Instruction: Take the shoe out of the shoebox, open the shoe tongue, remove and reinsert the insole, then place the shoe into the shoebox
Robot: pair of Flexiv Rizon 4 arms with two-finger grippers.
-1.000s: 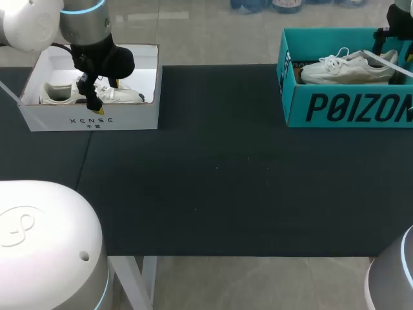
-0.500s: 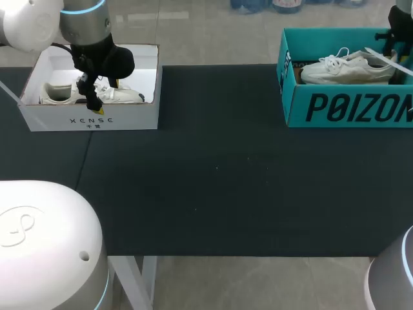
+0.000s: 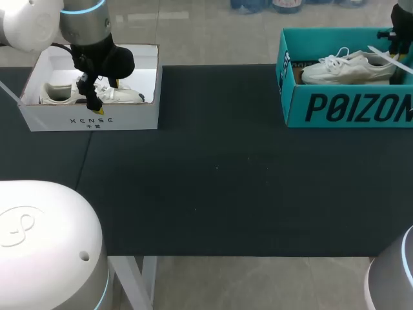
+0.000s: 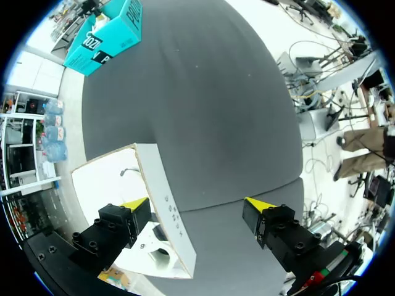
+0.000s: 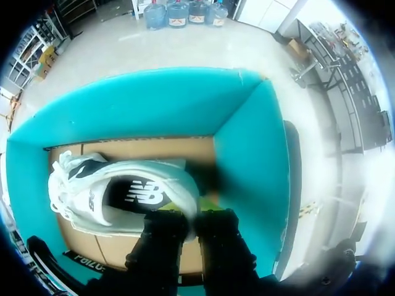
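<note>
Your right gripper (image 5: 192, 216) pinched the shoe (image 5: 133, 194) by its heel only, at 3 o'clock in the shoebox (image 5: 247, 154); it could have slipped. Your left gripper (image 4: 197, 203) stood apart.

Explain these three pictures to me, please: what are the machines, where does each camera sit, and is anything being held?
This is one robot with two arms at a black table. The wide picture comes from a camera above and behind it. Each round picture comes from a camera on one arm's wrist, looking out along its two yellow-tipped fingers. On the table stand a white cardboard box with a pale shoe inside, and a teal cardboard shoebox holding a white lace-up sneaker. The left gripper hangs open across the white box's front wall, one finger over the box and the other over the table, holding nothing. The right gripper appears closed on the sneaker's heel inside the teal box.
</note>
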